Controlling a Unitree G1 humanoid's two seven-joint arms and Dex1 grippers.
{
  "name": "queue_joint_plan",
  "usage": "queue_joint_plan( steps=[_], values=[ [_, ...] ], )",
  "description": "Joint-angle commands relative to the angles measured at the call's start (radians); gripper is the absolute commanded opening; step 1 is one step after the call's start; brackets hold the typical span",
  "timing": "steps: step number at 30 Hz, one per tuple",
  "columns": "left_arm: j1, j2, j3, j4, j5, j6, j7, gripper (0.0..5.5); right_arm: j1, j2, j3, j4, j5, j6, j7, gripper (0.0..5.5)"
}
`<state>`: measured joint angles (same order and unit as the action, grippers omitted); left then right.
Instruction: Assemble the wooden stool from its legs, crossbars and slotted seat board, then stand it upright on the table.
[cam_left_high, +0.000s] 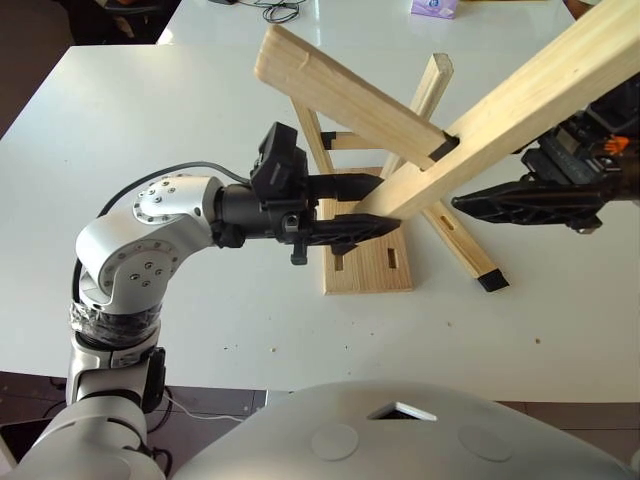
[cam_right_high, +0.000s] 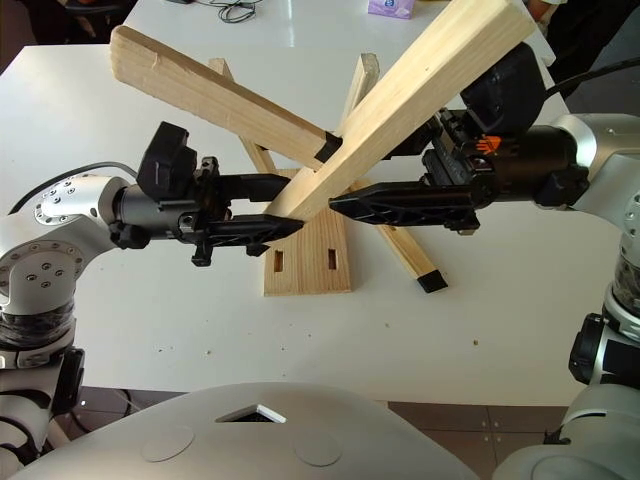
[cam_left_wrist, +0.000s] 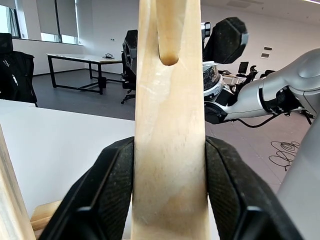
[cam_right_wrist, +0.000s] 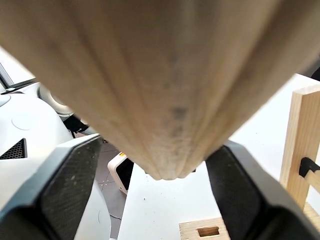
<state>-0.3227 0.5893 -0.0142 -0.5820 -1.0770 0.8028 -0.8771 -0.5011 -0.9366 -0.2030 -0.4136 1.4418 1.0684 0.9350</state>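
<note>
Leg-fitting step, I judge: above the slotted seat board (cam_left_high: 366, 268) flat on the surface (cam_left_high: 150, 110), the left gripper (cam_left_high: 388, 200) fingers clench one leg (cam_left_high: 530, 98) crossing a second leg (cam_left_high: 340, 95) (right gripper (cam_right_wrist: 155, 191) alongside, grip untellable), so next calls for steering leg ends into the board's slots.

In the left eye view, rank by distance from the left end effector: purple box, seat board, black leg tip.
1. Seat board, beneath the left end effector.
2. Black leg tip, to its right.
3. Purple box, far behind.

White table (cam_left_high: 150, 100), office desk (cam_left_wrist: 75, 58), grey floor (cam_left_wrist: 75, 100)
</note>
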Motion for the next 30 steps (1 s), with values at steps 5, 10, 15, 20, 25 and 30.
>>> queue_joint_plan(
  steps=[5, 10, 15, 20, 25, 30],
  values=[
    [0.013, 0.039, 0.014, -0.012, -0.047, 0.023, -0.023, 2.01, -0.006, -0.004, -0.017, -0.011, -0.022, -0.016, 0.014, 2.10],
    [0.025, 0.054, 0.011, -0.004, -0.032, 0.016, -0.042, 2.01, 0.003, -0.007, -0.023, -0.023, -0.027, -0.018, 0.019, 2.05],
    [0.027, 0.055, 0.007, 0.002, -0.021, 0.012, -0.046, 2.01, 0.025, -0.013, -0.021, -0.034, -0.051, -0.026, 0.028, 2.05],
    [0.017, 0.067, 0.003, 0.020, -0.023, 0.041, -0.033, 2.01, 0.056, -0.015, -0.009, -0.055, -0.099, -0.052, 0.035, 2.04],
    [0.049, 0.111, -0.089, 0.046, 0.181, -0.035, -0.071, 2.98, 0.070, -0.004, -0.024, -0.054, -0.151, -0.088, 0.021, 2.01],
    [0.102, 0.154, -0.176, 0.108, 0.414, -0.189, -0.122, 3.70, 0.077, -0.022, -0.036, -0.024, -0.247, -0.140, 0.034, 2.01]
  ],
)
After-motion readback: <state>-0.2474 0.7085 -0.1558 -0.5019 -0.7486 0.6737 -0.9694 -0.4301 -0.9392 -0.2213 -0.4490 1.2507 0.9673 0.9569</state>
